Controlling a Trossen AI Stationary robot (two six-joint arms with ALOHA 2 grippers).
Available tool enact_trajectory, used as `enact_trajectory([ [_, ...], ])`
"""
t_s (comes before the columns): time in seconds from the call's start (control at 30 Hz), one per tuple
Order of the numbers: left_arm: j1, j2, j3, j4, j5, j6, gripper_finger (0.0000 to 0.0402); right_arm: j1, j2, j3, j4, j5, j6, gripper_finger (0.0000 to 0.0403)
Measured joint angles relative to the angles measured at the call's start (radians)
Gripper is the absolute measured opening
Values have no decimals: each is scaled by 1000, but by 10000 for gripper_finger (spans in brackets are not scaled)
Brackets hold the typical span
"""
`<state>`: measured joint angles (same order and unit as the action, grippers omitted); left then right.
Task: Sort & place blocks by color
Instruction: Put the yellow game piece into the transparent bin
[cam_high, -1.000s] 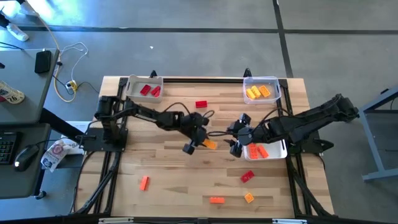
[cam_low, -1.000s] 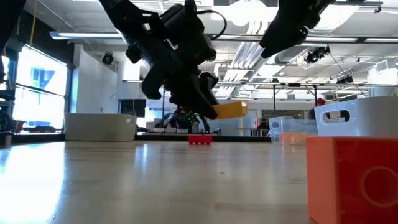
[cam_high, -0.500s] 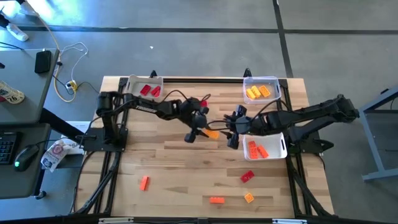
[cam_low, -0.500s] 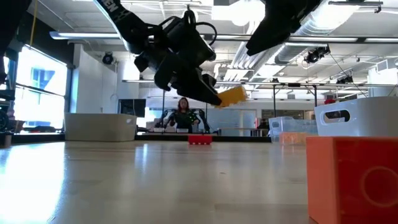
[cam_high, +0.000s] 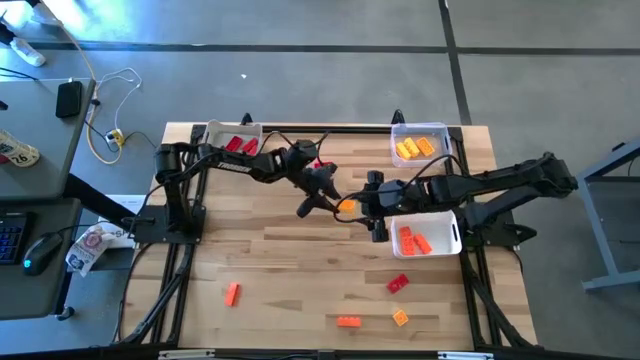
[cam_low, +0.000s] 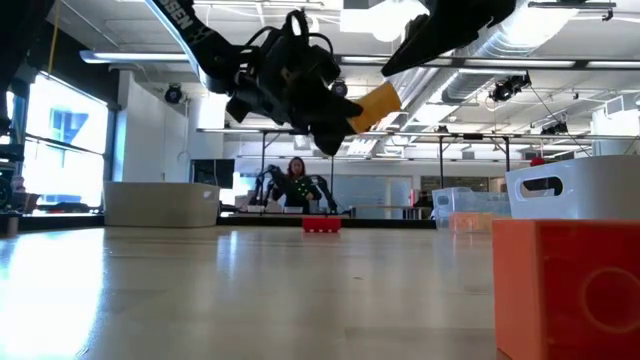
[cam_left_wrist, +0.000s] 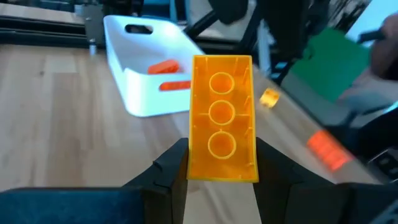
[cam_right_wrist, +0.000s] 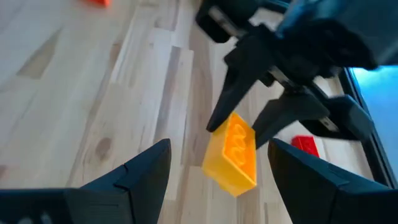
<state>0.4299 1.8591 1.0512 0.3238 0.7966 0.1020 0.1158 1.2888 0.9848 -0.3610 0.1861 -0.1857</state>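
Observation:
A yellow-orange block (cam_high: 347, 206) hangs in the air over the table's middle, held by my left gripper (cam_high: 328, 199). Its hollow underside with three rings (cam_left_wrist: 221, 115) faces the left wrist camera. My right gripper (cam_high: 373, 208) is open just to the right of the block. In the right wrist view its fingers (cam_right_wrist: 143, 174) spread wide in front of the block (cam_right_wrist: 235, 154) and do not touch it. In the low view the block (cam_low: 372, 105) is high above the tabletop. Loose blocks lie near the front edge: orange (cam_high: 232, 293), orange (cam_high: 348, 321), yellow-orange (cam_high: 400, 318) and red (cam_high: 398, 283). My left gripper is shut on the yellow-orange block, pinching its two long sides near one end (cam_left_wrist: 221, 167) between the two fingers (cam_left_wrist: 173, 169). The fingers come slanting from the table's left. The block sticks out past them toward the right arm, lifted clear of the table.
A bin with red blocks (cam_high: 214, 150) sits at the far left. A clear bin with yellow-orange blocks (cam_high: 420, 129) sits at the far right. A white bin with orange blocks (cam_high: 440, 247) stands by the right edge. One red block (cam_low: 321, 224) lies at the far side. A person stands beyond the table.
My left gripper has carried the block up and toward the table's far edge, and the block has tipped its free end upward. My right gripper has moved toward the far edge and left, closing in on the block, and has stayed open.

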Motion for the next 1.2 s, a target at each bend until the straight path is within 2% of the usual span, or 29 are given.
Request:
enact_trajectory([
  [0.27, 4, 0, 0, 94, 106, -178, 111, 0, 0, 0, 9, -1, -95, 256],
  [0.47, 1, 0, 0, 176, 124, -312, 111, 0, 0, 0, 42, -12, -111, 247],
  [0.7, 0, 0, 0, 218, 138, -411, 111, 0, 0, 0, 54, -4, -111, 189],
  [1.0, 0, 0, 0, 218, 155, -430, 111, 1, 0, 0, 70, -8, -126, 80],
  [1.2, 1, 0, 0, 220, 161, -447, 138, 1, 0, 0, 71, -7, -118, 75],
])
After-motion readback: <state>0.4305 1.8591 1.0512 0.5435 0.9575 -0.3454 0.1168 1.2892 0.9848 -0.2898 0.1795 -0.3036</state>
